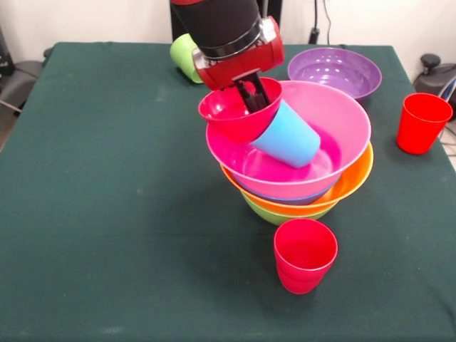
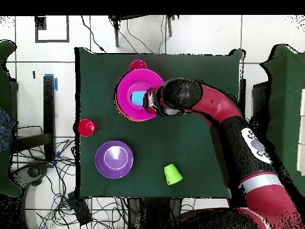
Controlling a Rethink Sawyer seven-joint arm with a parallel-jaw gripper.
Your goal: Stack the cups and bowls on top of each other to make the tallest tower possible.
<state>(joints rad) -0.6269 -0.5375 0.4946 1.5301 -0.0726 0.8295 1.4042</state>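
The tower stands mid-table: a lime green bowl (image 1: 274, 214) at the bottom, then an orange bowl (image 1: 354, 179), a thin blue rim, and the wide pink bowl (image 1: 350, 117) on top. A sky blue cup (image 1: 288, 135) lies on its side inside the pink bowl. My gripper (image 1: 253, 97) is shut on the rim of the small red bowl (image 1: 226, 112), which is tilted over the pink bowl's rim and touches the blue cup. From above, the gripper (image 2: 152, 100) sits over the pink bowl (image 2: 128, 89).
A red cup (image 1: 305, 255) stands in front of the tower and another red cup (image 1: 422, 122) at the right. A purple bowl (image 1: 335, 71) sits behind the tower. A lime green cup (image 1: 184, 57) lies on its side behind the arm.
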